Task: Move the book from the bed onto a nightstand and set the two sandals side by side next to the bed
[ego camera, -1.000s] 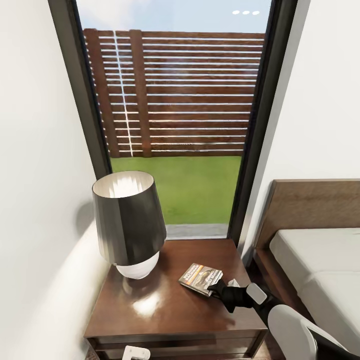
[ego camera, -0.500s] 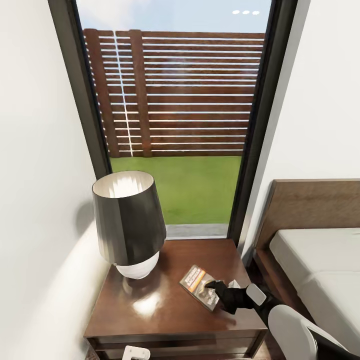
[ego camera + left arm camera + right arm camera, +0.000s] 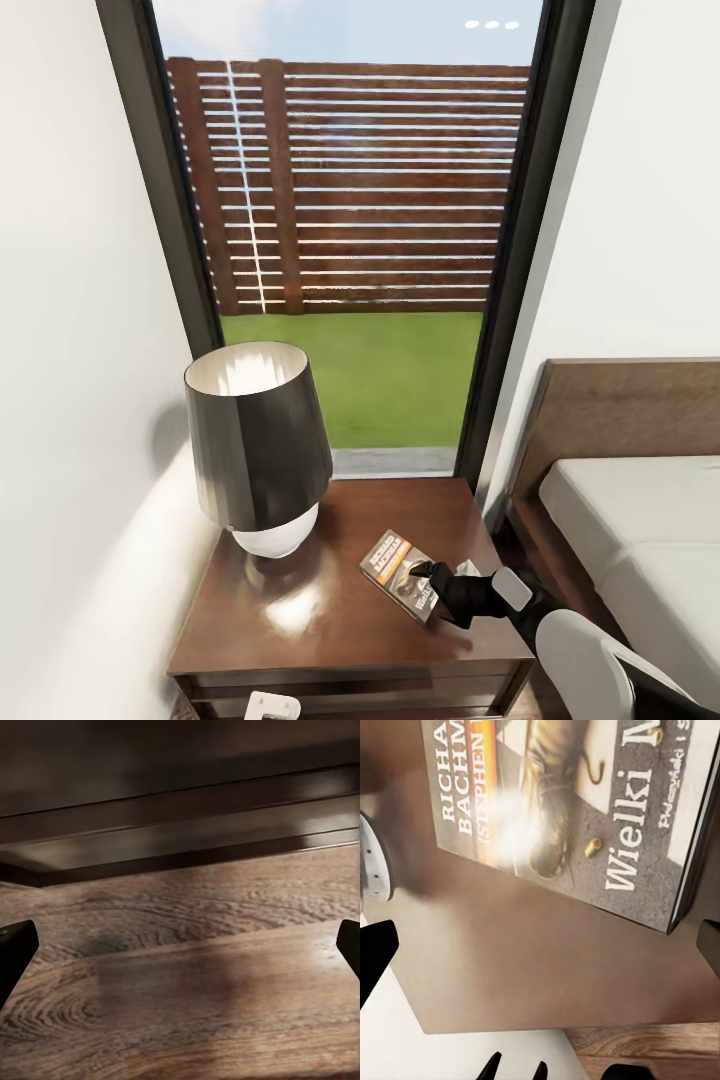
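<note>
One book (image 3: 398,573) flat on nightstand (image 3: 300,620), slightly turned since before; right gripper (image 3: 428,582) fingers spread, released; left gripper (image 3: 180,945) wide.

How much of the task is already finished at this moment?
The dark paperback book lies flat on the glossy dark-brown nightstand, beside the grey-shaded lamp, so that step looks done. The right gripper is at its edge, open. Left: both sandals.
</note>
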Motion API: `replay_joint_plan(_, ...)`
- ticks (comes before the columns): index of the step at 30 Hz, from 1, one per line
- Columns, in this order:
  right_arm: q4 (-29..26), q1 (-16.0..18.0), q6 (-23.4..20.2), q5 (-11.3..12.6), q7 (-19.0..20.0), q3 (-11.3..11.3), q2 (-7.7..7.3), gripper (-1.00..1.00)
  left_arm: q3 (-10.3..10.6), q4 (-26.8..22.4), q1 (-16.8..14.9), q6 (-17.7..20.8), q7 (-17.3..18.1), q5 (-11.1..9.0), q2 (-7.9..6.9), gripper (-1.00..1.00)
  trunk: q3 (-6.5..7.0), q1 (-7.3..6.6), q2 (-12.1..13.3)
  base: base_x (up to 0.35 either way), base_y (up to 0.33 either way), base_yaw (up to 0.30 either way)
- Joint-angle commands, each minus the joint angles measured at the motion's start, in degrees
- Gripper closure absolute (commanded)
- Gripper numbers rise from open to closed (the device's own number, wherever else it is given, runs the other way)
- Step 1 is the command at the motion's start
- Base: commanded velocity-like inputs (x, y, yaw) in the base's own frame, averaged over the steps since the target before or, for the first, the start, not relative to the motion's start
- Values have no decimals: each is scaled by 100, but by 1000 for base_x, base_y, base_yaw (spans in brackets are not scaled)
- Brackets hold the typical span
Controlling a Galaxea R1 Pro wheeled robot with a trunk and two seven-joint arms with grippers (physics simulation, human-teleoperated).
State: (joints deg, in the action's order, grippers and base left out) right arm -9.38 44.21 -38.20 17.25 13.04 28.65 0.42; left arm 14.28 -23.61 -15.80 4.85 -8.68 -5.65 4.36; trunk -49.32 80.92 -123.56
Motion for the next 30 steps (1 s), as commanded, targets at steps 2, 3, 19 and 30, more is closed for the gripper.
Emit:
replay_joint_plan(2,-11,0,-29,5,0,9,2,-100,48,-12,-2,30,-45,-59,-5,-100,-5,-1,-2,0,0,0)
replay_joint_plan(3,-11,0,-29,5,-1,9,2,-100,48,-12,-2,31,-46,-59,-5,-100,-5,-1,-2,0,0,0)
replay_joint_plan(19,-18,0,-29,-11,-3,9,-18,-100,49,-12,-2,29,-45,-59,-5,-100,-5,-1,-2,0,0,0)
replay_joint_plan(30,-36,9,-26,-7,-418,9,-2,-100,49,-12,-2,26,-46,-59,-5,-100,-5,-1,-2,0,0,0)
